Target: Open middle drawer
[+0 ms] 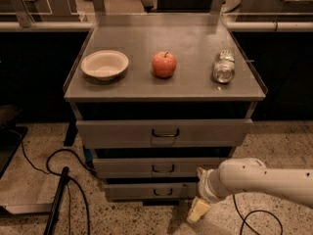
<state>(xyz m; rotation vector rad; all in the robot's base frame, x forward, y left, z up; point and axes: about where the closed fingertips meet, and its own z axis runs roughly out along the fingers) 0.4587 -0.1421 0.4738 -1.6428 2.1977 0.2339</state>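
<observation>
The cream-coloured gripper [198,210], open and empty, is being held low, the grey metal middle drawer [122,167] lying above-left of it, whose small dark loop handle [163,169] is being judged best approached squarely.

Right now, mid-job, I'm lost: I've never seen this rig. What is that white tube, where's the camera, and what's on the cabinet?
The white tube is the robot's single arm, reaching in from the right. Its gripper hangs low near the floor, right of the bottom drawer, touching no handle. The one camera looks down at the cabinet's front. On the cabinet top sit a white bowl, a red apple and a metal can lying on its side. Of the three drawers, the middle drawer is your target.
</observation>
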